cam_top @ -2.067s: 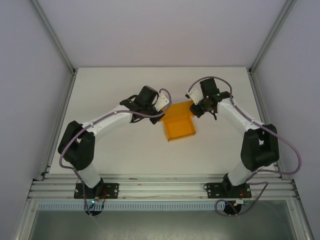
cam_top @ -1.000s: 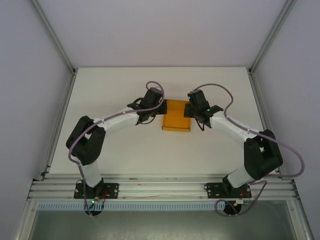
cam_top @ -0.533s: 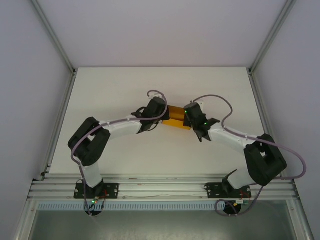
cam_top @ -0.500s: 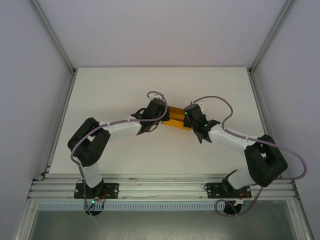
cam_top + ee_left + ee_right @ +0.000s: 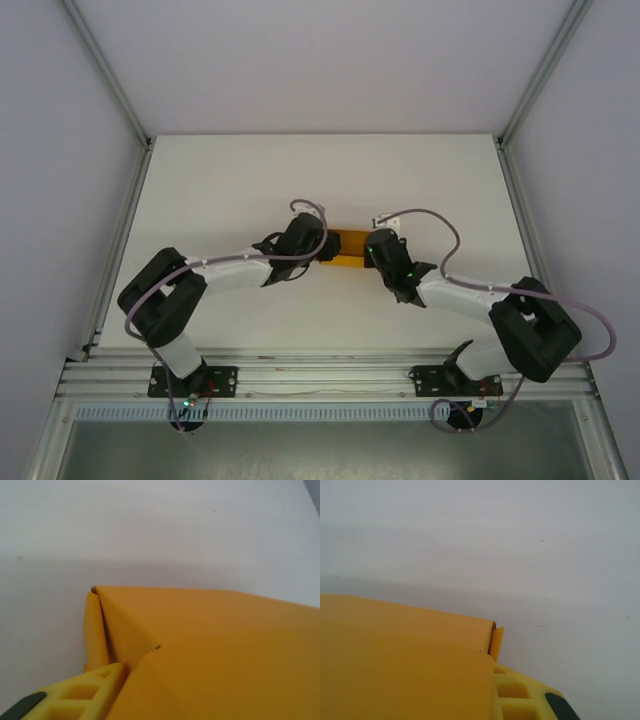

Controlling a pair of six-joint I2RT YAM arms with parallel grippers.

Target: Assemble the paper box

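From the near edge both arms reach inward and meet mid-bench (image 5: pixel 200 200). The left claw (image 5: pixel 326 247) touches the left end of the paper box (image 5: pixel 348 250); how wide it stands I cannot tell. The right claw (image 5: pixel 367 254) is pinched closed on the card at the right end. White bench stretches beyond.

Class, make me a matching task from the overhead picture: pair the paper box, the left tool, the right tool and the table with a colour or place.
Things:
1. paper box
2. left tool
3. right tool
4. table

Descriptions:
A. white surface underneath
B. at the box's right end
C. orange, between both tools
D. at the box's left end

Pairs: 1-C, 2-D, 3-B, 4-A
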